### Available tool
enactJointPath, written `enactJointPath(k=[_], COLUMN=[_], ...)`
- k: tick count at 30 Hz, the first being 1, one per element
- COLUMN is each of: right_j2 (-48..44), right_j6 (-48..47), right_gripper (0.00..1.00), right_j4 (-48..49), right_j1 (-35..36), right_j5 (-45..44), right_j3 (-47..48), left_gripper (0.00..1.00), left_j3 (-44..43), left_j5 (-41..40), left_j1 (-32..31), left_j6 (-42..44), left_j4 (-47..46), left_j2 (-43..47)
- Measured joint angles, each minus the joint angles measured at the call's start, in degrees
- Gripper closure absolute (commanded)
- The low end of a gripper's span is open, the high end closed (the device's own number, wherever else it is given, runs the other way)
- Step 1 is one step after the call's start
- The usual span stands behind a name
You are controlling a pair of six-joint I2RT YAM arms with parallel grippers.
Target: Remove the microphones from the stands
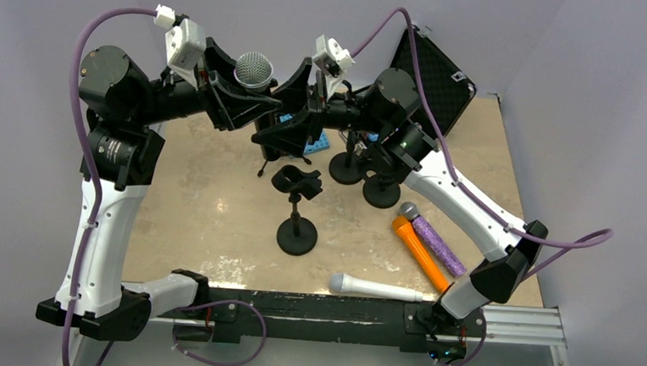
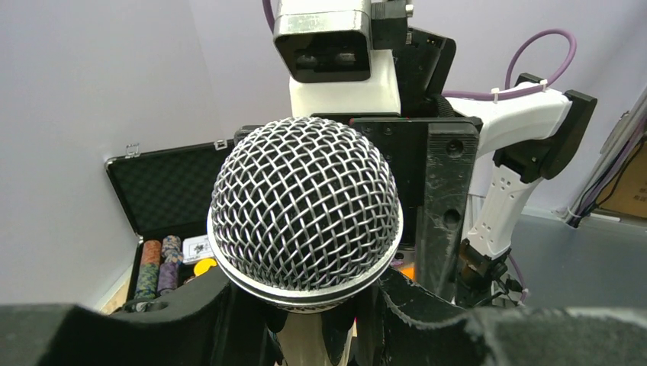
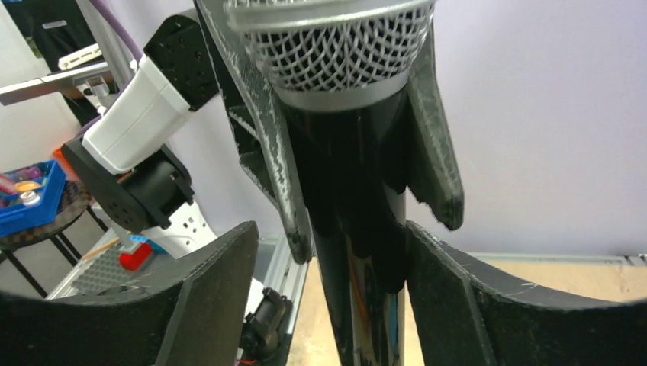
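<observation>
**Microphone (image 2: 305, 210) upright, left hand (image 2: 309, 305) on its neck**

The microphone is held upright in the air, out of its stand (image 1: 263, 164), well above the worktop (image 1: 217, 202); my left hand is clamped on it just under the head; my right hand (image 3: 332, 252) sits lower, fingers apart around it; it is about to take hold.

Tan table (image 1: 209, 201); empty stand (image 1: 297, 234), white microphone (image 1: 373, 287), orange microphone (image 1: 422, 255)
</observation>
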State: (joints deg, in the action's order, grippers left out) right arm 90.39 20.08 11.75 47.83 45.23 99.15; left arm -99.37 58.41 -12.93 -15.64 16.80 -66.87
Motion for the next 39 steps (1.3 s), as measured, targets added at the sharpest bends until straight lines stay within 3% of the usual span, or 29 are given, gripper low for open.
enactJointPath(k=[4,9,12,14,16,18,20,30,35,39], right_j2=[1.0,1.6,2.0,2.1,2.1,1.7,0.6,-9.6,-16.7,-28.5], right_j6=[0.7,0.2,0.0,0.0,0.0,-0.6,-2.2,-9.6,-20.8,-29.4], right_gripper=[0.52,0.63,0.79,0.9,0.93,0.95,0.97,1.0,1.0,1.0], right_j4=[0.9,0.8,0.8,0.8,0.8,0.4,-1.2,-14.3,-28.4,-40.2], right_j1=[0.1,0.1,0.1,0.1,0.1,0.1,0.0,-7.5,-11.7,-16.4], right_j5=[0.3,0.3,0.7,1.0,1.2,1.0,0.7,0.8,-3.0,-8.2], right_j3=[1.5,1.9,2.1,2.1,2.1,1.7,0.7,0.6,2.8,-3.8], left_gripper=[1.0,1.0,1.0,0.7,0.39,0.2,0.13,0.09,0.09,0.1], left_j3=[0.1,0.1,0.1,0.3,0.4,0.4,0.1,-2.4,-1.8,0.4], left_j5=[0.4,0.4,0.3,0.2,-0.1,-0.7,-1.4,-2.5,-3.7,-5.4], left_j1=[0.0,0.0,0.0,0.0,0.0,0.0,0.0,0.0,0.0,0.0], left_j6=[-0.5,-0.7,-0.8,-0.7,-0.7,-0.1,0.6,3.7,5.4,8.9], left_j4=[-0.1,0.3,0.7,0.9,1.2,1.4,1.8,4.2,5.7,8.4], left_j2=[0.4,0.7,0.8,0.9,0.9,1.0,1.1,3.3,7.8,12.9])
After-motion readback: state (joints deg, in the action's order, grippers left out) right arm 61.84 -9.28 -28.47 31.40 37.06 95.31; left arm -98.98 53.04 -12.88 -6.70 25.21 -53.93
